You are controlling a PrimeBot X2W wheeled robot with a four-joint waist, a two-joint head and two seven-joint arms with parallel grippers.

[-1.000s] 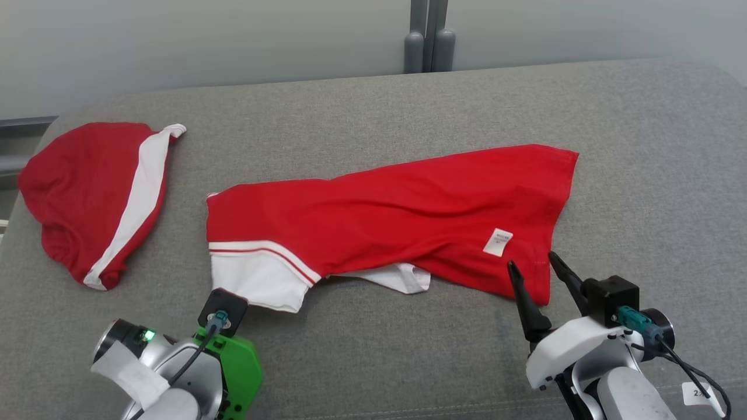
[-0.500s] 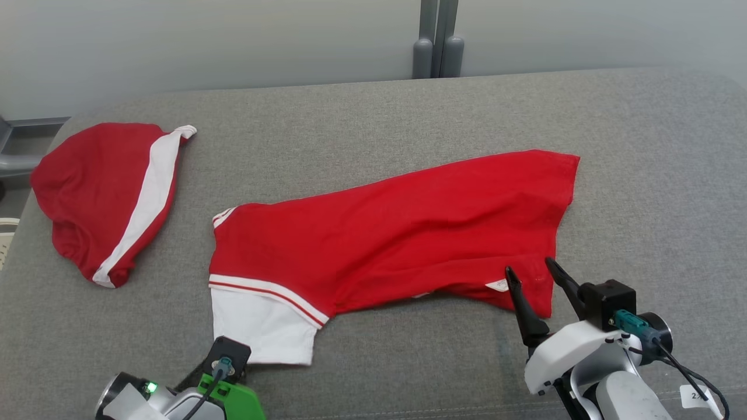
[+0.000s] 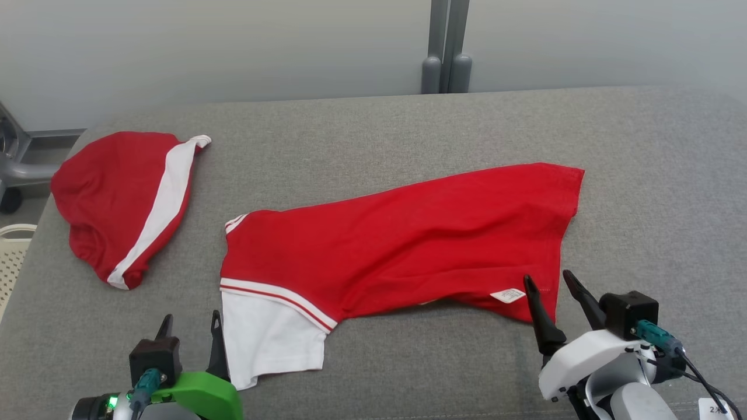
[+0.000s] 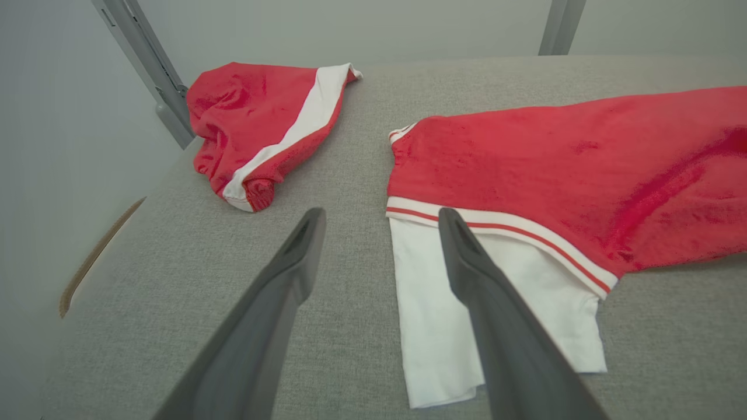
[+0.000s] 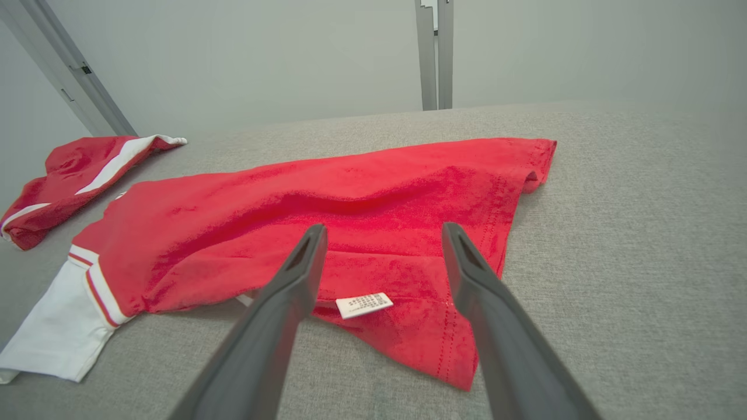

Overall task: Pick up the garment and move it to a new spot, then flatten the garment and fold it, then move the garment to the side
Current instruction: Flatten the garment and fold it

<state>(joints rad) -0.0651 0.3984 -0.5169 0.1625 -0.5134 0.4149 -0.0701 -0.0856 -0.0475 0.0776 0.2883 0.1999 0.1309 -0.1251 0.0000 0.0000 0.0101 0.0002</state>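
Observation:
The garment (image 3: 408, 233) is a red shirt with a white, red-striped sleeve (image 3: 265, 332), spread lengthwise across the grey padded table (image 3: 379, 128). My left gripper (image 3: 192, 318) stands open at the near left, its right finger just beside the sleeve's left edge. In the left wrist view that gripper (image 4: 380, 216) holds nothing, and the sleeve (image 4: 443, 326) lies under its right finger. My right gripper (image 3: 547, 277) is open at the garment's near right corner, beside a white label (image 3: 506, 295). Its wrist view shows the gripper (image 5: 383, 228) over the red cloth (image 5: 350, 216), empty.
A second red piece with a white stripe (image 3: 117, 198) lies bunched at the table's far left. A grey post (image 3: 446, 58) stands behind the table. A pale basket (image 3: 11, 256) and a grey metal frame (image 3: 17, 169) sit beyond the left edge.
My left gripper has opened, let go of the white sleeve and drawn back toward the near edge. The sleeve now lies flat. The head camera has shifted; the right gripper stays open.

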